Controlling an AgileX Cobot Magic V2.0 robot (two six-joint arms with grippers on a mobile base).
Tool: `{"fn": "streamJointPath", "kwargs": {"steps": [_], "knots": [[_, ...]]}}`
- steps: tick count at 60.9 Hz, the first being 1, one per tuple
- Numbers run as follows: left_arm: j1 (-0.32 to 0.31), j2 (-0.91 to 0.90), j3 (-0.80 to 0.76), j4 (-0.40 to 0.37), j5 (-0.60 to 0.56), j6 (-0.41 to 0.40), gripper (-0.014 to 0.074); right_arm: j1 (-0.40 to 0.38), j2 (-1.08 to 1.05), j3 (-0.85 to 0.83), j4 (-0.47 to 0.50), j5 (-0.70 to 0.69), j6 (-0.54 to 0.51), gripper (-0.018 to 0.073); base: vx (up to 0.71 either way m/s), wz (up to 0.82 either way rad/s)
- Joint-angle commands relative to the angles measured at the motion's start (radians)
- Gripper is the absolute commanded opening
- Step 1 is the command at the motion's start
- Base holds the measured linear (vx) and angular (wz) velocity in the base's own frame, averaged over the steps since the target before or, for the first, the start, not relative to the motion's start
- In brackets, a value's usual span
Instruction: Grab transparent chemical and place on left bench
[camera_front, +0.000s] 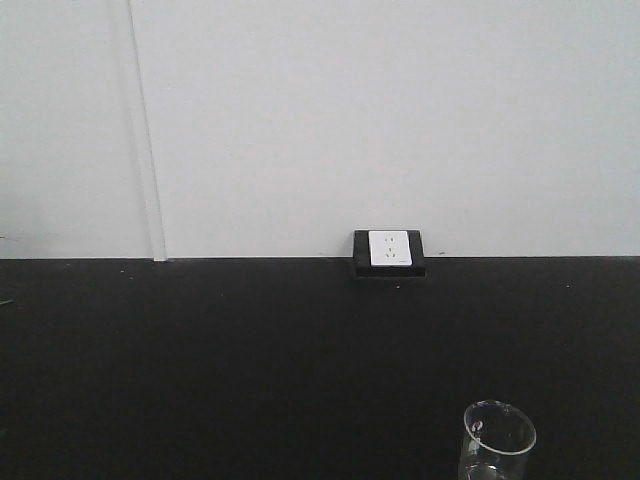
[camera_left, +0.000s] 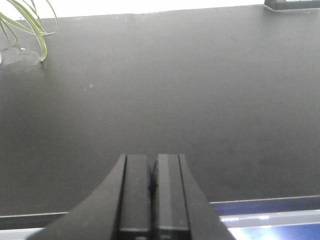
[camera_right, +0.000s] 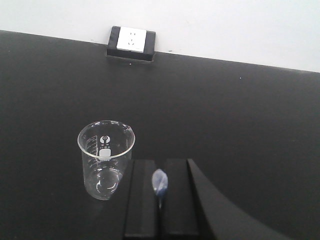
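Note:
The transparent chemical, a small clear glass beaker with a pouring lip and printed scale, stands upright on the left bench, a matte black top against a white wall. My right gripper is shut and empty, just right of the beaker and apart from it; a bluish glint shows between its fingers. In the front view the beaker is at the bottom right on the bench. My left gripper is shut and empty over the bench near its front edge.
A white power socket in a black housing sits where bench meets wall; it also shows in the right wrist view. Green plant leaves hang at the far left. The bench's front edge shows in the left wrist view.

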Motion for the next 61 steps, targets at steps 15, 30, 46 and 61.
{"fn": "streamJointPath", "kwargs": {"steps": [15, 30, 46, 61], "knots": [[-0.002, -0.019, 0.016, -0.001, -0.078, -0.008, -0.0003, -0.002, 0.0, -0.03, -0.003, -0.075, -0.001, -0.0008, 0.0, 0.01], [-0.002, -0.019, 0.016, -0.001, -0.078, -0.008, -0.0003, -0.002, 0.0, -0.03, -0.003, -0.075, -0.001, -0.0008, -0.04, -0.03], [-0.002, -0.019, 0.016, -0.001, -0.078, -0.008, -0.0003, -0.002, 0.0, -0.03, -0.003, -0.075, -0.001, -0.0008, -0.12, -0.09], [-0.002, -0.019, 0.016, -0.001, -0.078, -0.008, -0.0003, -0.002, 0.0, -0.03, -0.003, -0.075, -0.001, -0.0008, -0.21, 0.02]]}}
